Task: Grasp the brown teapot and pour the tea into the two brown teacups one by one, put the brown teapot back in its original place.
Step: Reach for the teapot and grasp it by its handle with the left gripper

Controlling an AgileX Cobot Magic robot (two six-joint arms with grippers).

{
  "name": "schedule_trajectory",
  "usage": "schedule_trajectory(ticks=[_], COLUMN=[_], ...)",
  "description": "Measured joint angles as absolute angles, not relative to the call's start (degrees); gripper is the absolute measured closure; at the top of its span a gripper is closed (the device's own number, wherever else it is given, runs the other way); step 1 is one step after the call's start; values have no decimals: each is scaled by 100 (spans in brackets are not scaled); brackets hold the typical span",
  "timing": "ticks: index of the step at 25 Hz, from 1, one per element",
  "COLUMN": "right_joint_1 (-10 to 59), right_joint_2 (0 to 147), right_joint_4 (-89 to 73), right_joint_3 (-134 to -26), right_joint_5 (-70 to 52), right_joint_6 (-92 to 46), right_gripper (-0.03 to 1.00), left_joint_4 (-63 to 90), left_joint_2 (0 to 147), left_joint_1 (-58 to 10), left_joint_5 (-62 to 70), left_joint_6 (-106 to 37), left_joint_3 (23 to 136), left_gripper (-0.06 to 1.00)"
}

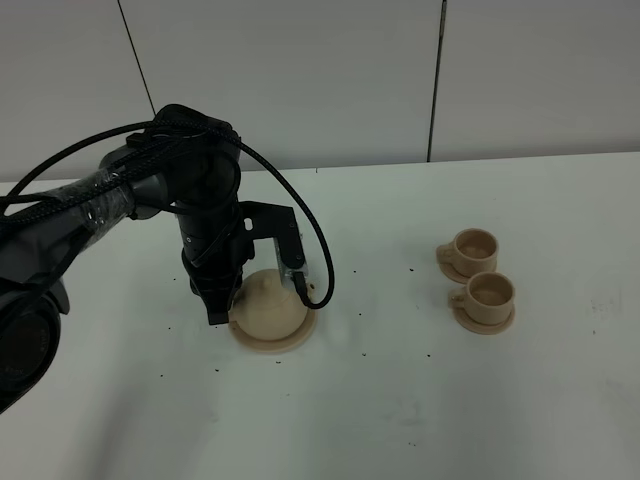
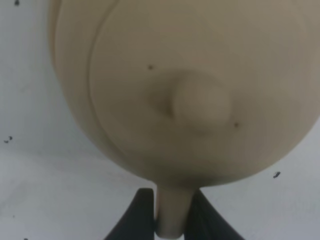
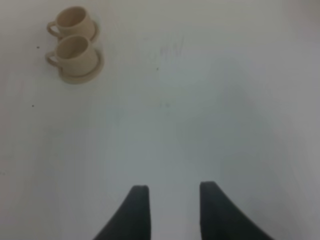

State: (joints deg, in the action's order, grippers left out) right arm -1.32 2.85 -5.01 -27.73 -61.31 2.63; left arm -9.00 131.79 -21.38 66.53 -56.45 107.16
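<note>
Teapot [image 1: 272, 305]: tan, matte, with a domed lid and knob [image 2: 200, 102]. It stands on its saucer [image 1: 268, 348] on the table [image 1: 520, 400], left of centre. The left arm [image 1: 205, 225] comes down over it and hides its upper left side.

Left gripper [image 2: 171, 195]: jaws narrow, one finger pressed on each side of the teapot's loop handle [image 2: 172, 220].

Right gripper [image 3: 174, 187]: jaws apart, nothing between them, over bare table.

Far cup [image 1: 476, 247] and near cup [image 1: 490, 292]: tan, each on a small cup saucer [image 1: 482, 323]. They stand just beside each other, well apart from the teapot, on the right.

Other items: a black cable [image 1: 312, 235] loops off the left arm. Dark specks [image 1: 431, 352] are scattered on the table. A pale panelled wall [image 1: 330, 80] stands behind.
</note>
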Motion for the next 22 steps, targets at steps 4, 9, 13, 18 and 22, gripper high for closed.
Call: schedule_trajectory(ticks=[4,9,13,18,22], right_joint_1=[-132,-132,-132,-132,-132], right_joint_2=[285,285,285,285,285], right_joint_4=[-501,-501,-501,-501,-501], right_joint_3=[-2773,-2773,-2773,-2773,-2773], right_joint_5=[-6131,-6131,-6131,-6131,-6131], right_joint_6=[263,263,263,263,263], right_gripper=[73,73,73,73,73], left_joint_4=[-848,-843,-843,-843,-842], left_joint_2=[13179,13179,13179,13179,13179], left_joint_1=[-2138,-2138,-2138,-2138,-2138], left_joint_5=[6640,6629,6618,6612,6606], left_joint_6=[-5658,-5669,-5674,-5674,-5674], left_joint_3=[10716,10716,10716,10716,10716], left_gripper=[73,73,73,73,73])
